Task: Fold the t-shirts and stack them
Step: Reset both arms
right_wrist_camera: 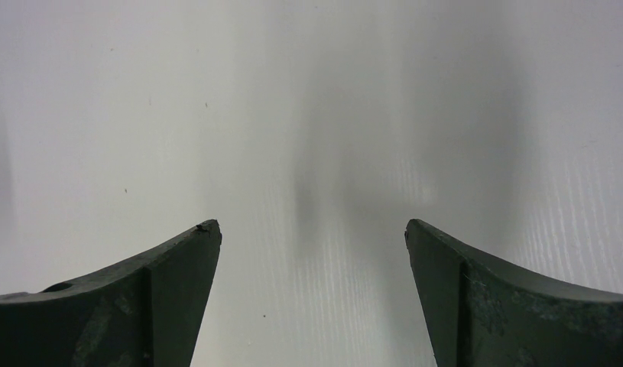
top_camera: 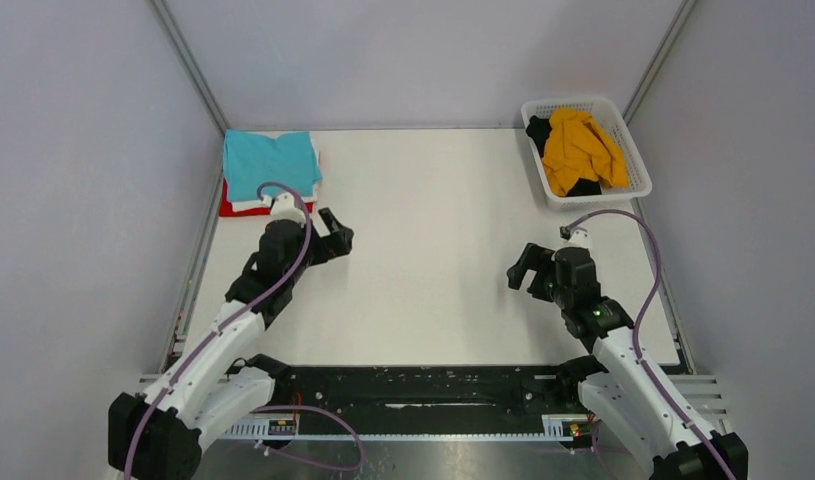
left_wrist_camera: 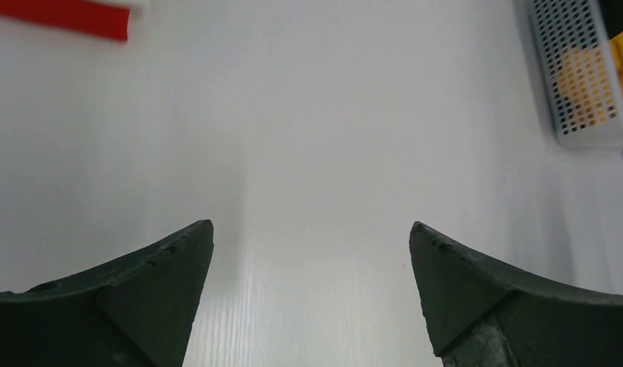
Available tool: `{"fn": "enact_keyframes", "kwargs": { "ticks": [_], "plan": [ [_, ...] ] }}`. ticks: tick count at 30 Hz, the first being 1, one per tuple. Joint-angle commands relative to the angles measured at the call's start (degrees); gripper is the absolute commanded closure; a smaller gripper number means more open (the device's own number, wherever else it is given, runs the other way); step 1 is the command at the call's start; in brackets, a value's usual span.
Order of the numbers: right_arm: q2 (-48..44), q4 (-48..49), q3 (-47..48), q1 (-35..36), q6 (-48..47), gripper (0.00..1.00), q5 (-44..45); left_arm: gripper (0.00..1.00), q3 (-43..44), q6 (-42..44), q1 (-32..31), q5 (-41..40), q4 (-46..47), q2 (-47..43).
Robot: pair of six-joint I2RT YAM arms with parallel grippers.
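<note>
The folded stack sits at the far left corner of the worktop, close against the left wall. A teal t-shirt lies on top, a red t-shirt shows at the bottom along the near edge, and between these 2 a thin white layer peeks out, probably a 3rd shirt, though too little of it shows from above to be sure. In my left wrist view only a strip of the red cloth shows, at the upper left corner.

An orange t-shirt lies crumpled in the white basket at the far right corner, with a black garment bunched beside it toward the basket's far left end and more black showing at the near end.

My left tool hangs over bare worktop just near of the stack, pointing toward the right. Its 2 fingers are spread wide with nothing between them, and it touches no cloth. My right tool hangs over the right half of the worktop, near of the basket and well apart from it, pointing toward the left. It is likewise released, fingers wide, gripping nothing. Both wrist views show only plain white surface between the fingertips.
</note>
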Motion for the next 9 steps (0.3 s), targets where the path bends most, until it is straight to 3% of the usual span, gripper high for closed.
{"fn": "enact_keyframes", "kwargs": {
  "ticks": [1,9],
  "plan": [
    [-3.3,1.3,-1.6,-0.3,2.0,0.01,5.1,0.01,-7.7,-8.5,-0.8,-4.8,-3.6,-8.5],
    [-6.8,1.9,-2.9,-0.3,2.1,0.01,4.6,0.01,-7.0,-7.7,-0.9,-7.6,-8.8,-13.3]
  ]
}}
